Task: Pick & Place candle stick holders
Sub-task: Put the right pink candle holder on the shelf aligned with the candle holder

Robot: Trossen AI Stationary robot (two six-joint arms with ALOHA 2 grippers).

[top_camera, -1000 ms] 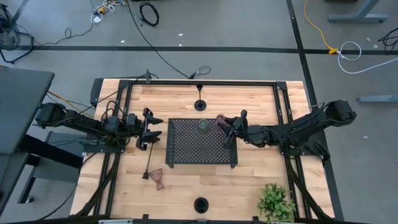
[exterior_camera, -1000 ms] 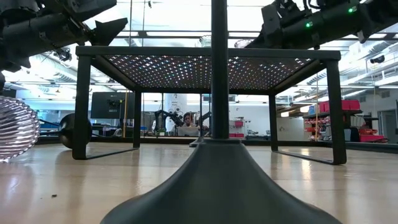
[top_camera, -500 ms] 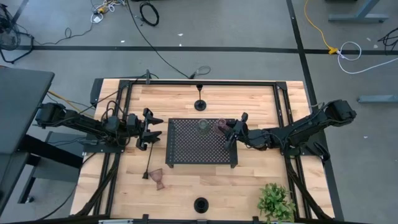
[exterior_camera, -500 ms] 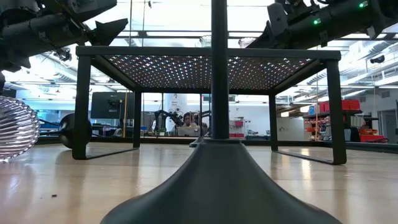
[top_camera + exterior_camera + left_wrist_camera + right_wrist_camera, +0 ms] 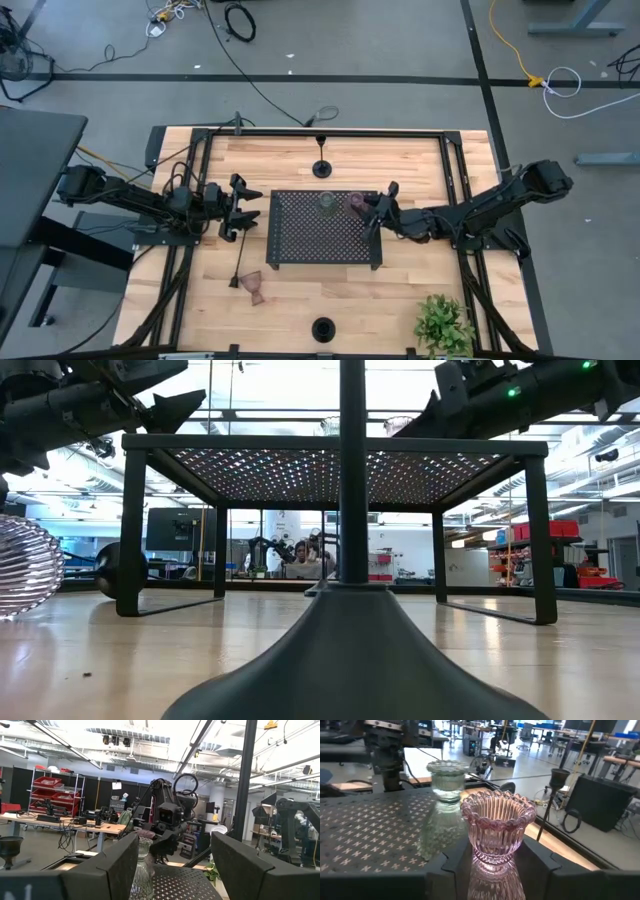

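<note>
A pinkish ribbed hourglass glass candle holder (image 5: 497, 832) is shown upright on the black perforated metal tray (image 5: 300, 235), just beside a pale green glass holder (image 5: 445, 802). It is flanked by the right gripper (image 5: 372, 212), whose fingers (image 5: 542, 862) are parted about its waist; contact cannot be told. The left gripper (image 5: 248, 209) is held partly open and empty beside the tray.

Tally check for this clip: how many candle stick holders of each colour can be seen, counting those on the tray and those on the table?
Black holders: 3
Pinkish glass holders: 2
Pale green glass holder: 1
Total: 6
</note>
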